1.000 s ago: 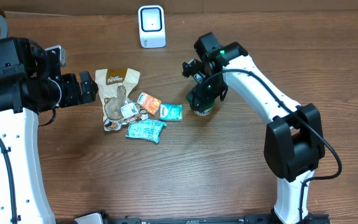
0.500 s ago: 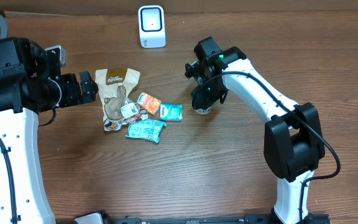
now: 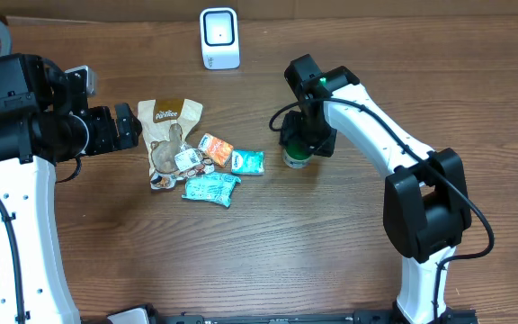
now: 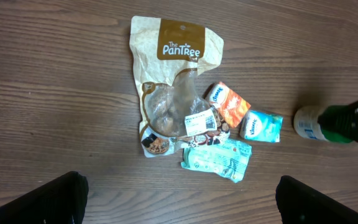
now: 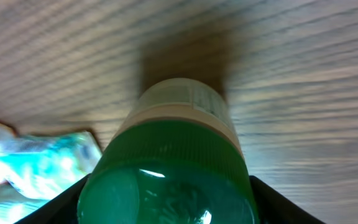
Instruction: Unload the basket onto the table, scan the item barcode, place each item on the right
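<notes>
1 small bottle [image 3: 297, 159] is my target: green cap, pale label band below it, too blurred in the right wrist view to make out any barcode. It sits mid-table, just right of the teal tissue pack [image 3: 248, 161] and clear of it. The right gripper [image 3: 299, 148] is partly closed, its 2 fingers on either side of the cap; I cannot tell whether the base is off the wood. The left gripper [image 3: 133, 126] hangs fully spread and empty, just left of the snack pouch [image 3: 167, 135]. Bare table [image 3: 331, 243] lies ahead toward the scanner [image 3: 219, 38] at the far edge, and to the right. Compared with 1 second ago, the right wrist has swung round over the bottle and its fingers have narrowed; the bottle is about where it was.
</notes>
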